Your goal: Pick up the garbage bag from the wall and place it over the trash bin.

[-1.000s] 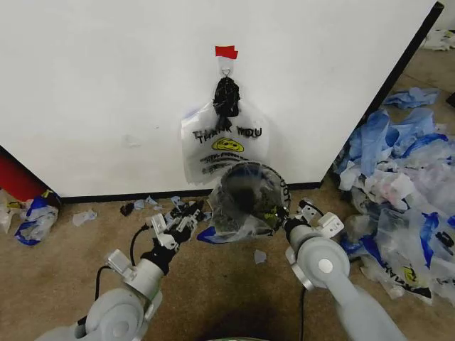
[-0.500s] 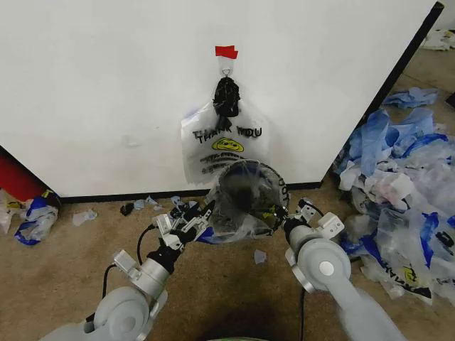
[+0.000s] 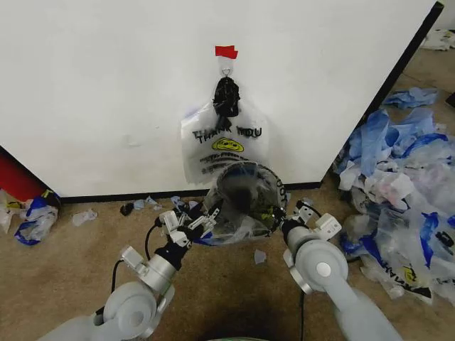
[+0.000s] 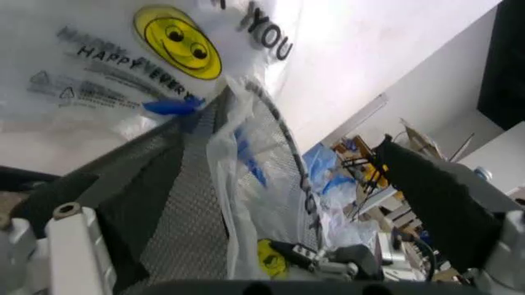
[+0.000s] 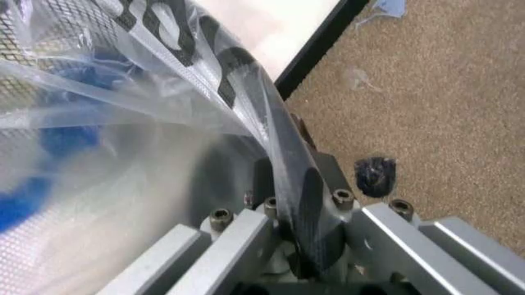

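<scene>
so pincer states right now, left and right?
Left pincer: open, at the trash bin's left side, holding nothing.
Right pincer: shut on the plastic at the trash bin rim.

trash bin (image 3: 245, 202) base hidden (plastic covers it)

Smiley garbage bag (image 3: 224, 145) hangs on wall (image 3: 106, 85) above trash bin (image 3: 245, 199)
</scene>
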